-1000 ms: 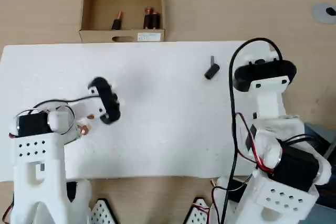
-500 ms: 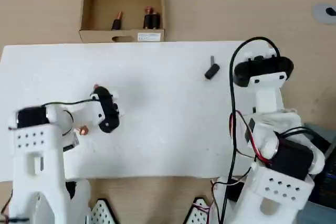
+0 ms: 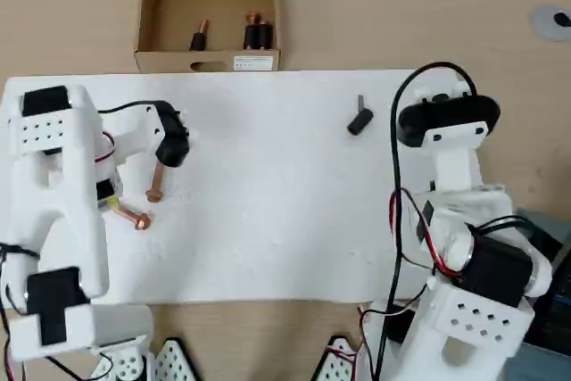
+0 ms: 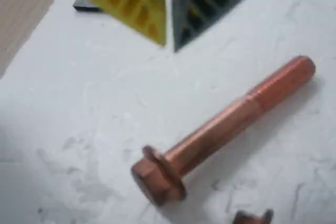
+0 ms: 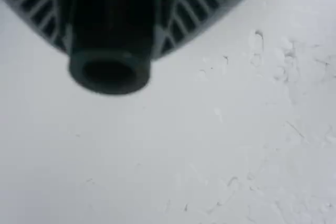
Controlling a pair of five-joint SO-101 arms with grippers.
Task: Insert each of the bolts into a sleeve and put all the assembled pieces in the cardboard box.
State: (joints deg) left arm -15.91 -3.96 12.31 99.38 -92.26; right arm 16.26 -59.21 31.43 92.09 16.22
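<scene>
The left end effector (image 4: 169,39) is closed on nothing, hanging just above a bolt (image 4: 226,129) that lies flat on the white sheet (image 3: 268,220). A second bolt (image 3: 134,218) lies near it. The right end effector (image 5: 113,17) grips a sleeve (image 5: 110,72) over the sheet. Another sleeve (image 3: 359,120) lies loose beside it. The box (image 3: 143,15) holds three assembled pieces (image 3: 257,33).
</scene>
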